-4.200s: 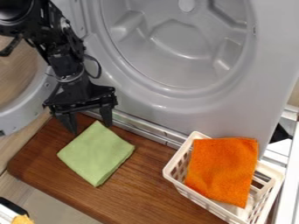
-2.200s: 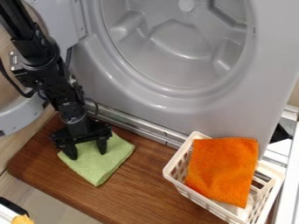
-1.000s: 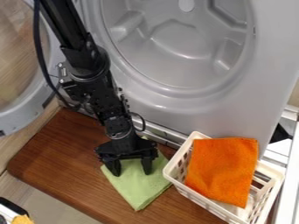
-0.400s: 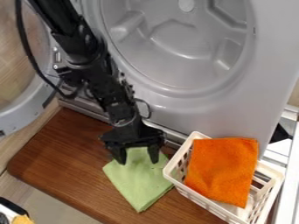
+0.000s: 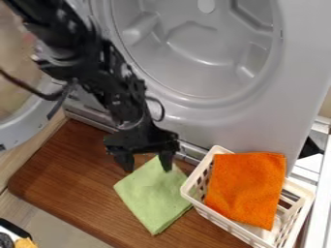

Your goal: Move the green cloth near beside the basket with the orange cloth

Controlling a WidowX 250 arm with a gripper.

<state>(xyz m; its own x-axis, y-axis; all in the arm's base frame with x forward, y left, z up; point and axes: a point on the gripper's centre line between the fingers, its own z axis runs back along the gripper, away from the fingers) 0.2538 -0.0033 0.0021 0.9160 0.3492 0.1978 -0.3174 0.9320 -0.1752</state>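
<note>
Jaws wide on our black gripper (image 5: 147,166), by our green cloth (image 5: 153,196) just beside our white basket (image 5: 188,189) with its orange cloth (image 5: 246,188).

An orange cloth (image 5: 246,189) lies in the cream, latticed basket (image 5: 186,189). Beside the basket, a pale green cloth (image 5: 154,198) lies on a brown, wood-grained board (image 5: 71,179).

Flat on the brown wooden desk (image 5: 65,179), folded roughly square: green cloth (image 5: 153,196), right side just beside the basket (image 5: 187,189), white, openwork, upright. Spread inside: orange cloth (image 5: 247,188), fuzzy, roughly rectangular.
</note>
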